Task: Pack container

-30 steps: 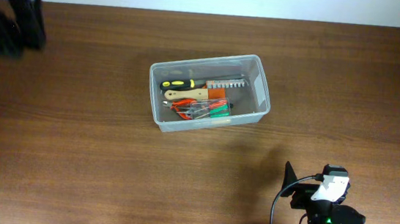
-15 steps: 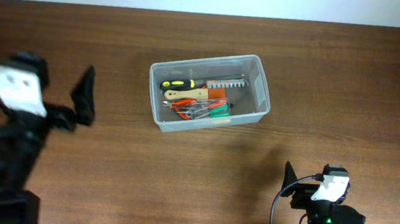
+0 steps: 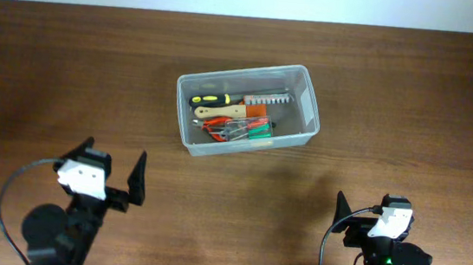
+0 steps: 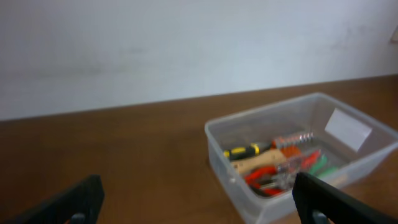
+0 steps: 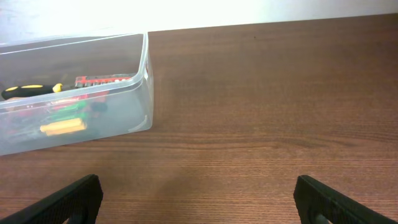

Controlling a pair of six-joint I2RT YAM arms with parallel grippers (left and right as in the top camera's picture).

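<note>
The container (image 3: 310, 92), a clear plastic tub, stands on the wooden table at centre back. It holds a yellow-and-black screwdriver (image 3: 213, 101), a wooden-handled paintbrush, red-handled pliers and a small case of coloured bits. It also shows in the left wrist view (image 4: 214, 134) and the right wrist view (image 5: 142, 81). My left gripper (image 3: 112, 177) is open and empty at the front left, far from the tub. My right gripper (image 3: 358, 221) is open and empty at the front right.
A pale wall runs behind the table's far edge. Bare wood lies between both grippers and the tub.
My left arm has swung from the far left edge down to the front left and is still moving. The right arm and the tub have not moved.
</note>
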